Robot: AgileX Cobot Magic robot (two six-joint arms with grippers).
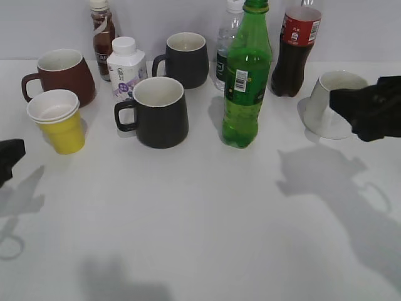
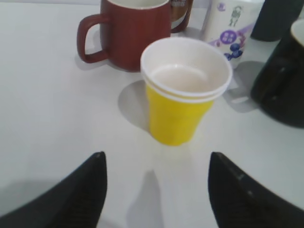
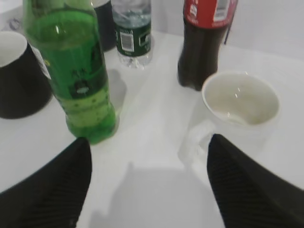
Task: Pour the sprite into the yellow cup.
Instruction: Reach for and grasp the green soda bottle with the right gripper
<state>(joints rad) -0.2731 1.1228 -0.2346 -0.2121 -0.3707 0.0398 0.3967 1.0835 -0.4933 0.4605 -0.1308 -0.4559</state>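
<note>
The sprite (image 1: pixel 247 75), a tall green bottle with a green cap and a barcode patch, stands upright at the middle back of the table; it also shows in the right wrist view (image 3: pixel 76 66). The yellow cup (image 1: pixel 57 121), white inside, stands at the left; it also shows in the left wrist view (image 2: pixel 183 90). My left gripper (image 2: pixel 154 164) is open and empty, a little short of the yellow cup. My right gripper (image 3: pixel 148 145) is open and empty, to the right of the sprite and apart from it; its dark bulk (image 1: pixel 369 108) shows at the right edge.
A dark red mug (image 1: pixel 61 75) stands behind the yellow cup. Two black mugs (image 1: pixel 156 111) (image 1: pixel 186 58), a white milk bottle (image 1: pixel 125 68), a brown drink bottle (image 1: pixel 102 32), a clear water bottle (image 1: pixel 227 37), a cola bottle (image 1: pixel 296 47) and a white mug (image 1: pixel 331 100) crowd the back.
</note>
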